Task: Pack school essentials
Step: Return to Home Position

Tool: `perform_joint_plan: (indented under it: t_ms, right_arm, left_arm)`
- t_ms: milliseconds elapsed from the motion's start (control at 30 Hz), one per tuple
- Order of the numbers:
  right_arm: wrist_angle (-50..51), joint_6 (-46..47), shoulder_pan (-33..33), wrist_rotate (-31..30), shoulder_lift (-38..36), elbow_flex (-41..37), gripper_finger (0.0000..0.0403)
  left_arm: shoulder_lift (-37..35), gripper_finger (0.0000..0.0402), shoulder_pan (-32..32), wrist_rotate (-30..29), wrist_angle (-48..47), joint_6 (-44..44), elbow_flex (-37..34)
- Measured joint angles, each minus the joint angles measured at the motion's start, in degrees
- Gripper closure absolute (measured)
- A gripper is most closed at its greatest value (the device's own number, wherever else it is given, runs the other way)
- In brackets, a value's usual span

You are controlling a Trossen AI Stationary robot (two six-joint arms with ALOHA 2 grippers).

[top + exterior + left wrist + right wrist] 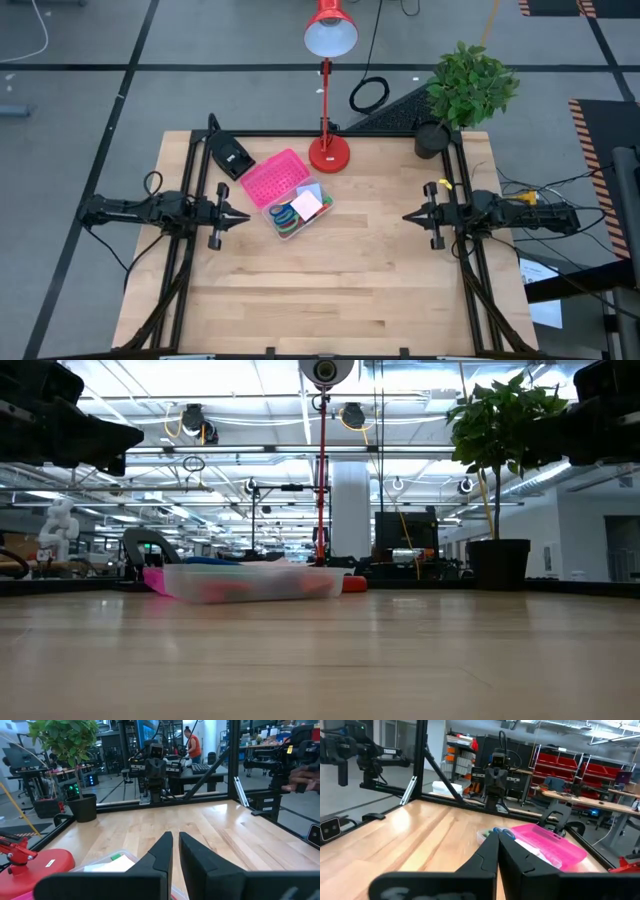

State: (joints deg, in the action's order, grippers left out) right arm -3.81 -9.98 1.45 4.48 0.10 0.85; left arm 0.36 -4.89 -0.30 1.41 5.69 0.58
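Note:
The school essentials lie inside a clear plastic box (295, 212) left of the table's middle, resting on its floor: blue and green scissor handles (284, 219) and a pink sticky-note pad (307, 203). The box's pink lid (274, 179) lies flipped open toward the far left. In the right wrist view the lid (551, 845) and a blue scissor handle (503, 832) show ahead. My left gripper (243, 215) hovers shut just left of the box, above the table. My right gripper (408, 215) hovers shut to the box's right, well apart from it.
A black wedge-shaped device (230, 156) sits at the far left. A red desk lamp stands on its base (328, 153) behind the box, and a potted plant (468, 88) stands at the far right corner. Bare wood (330, 290) spans the near half.

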Motion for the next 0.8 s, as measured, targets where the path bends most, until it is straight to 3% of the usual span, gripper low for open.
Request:
perform_joint_plan:
  t_ms: [300,800]
  right_arm:
    - [1.56,-5.82,0.00,-0.39,0.09,0.01,0.0403]
    - [1.46,-5.70,0.00,-0.07,0.09,-0.01,0.0403]
  left_arm:
    - [0.00,0.0366,0.00,0.02,0.04,0.00,0.00]
    - [0.00,0.0366,0.00,0.07,0.09,0.00,-0.01]
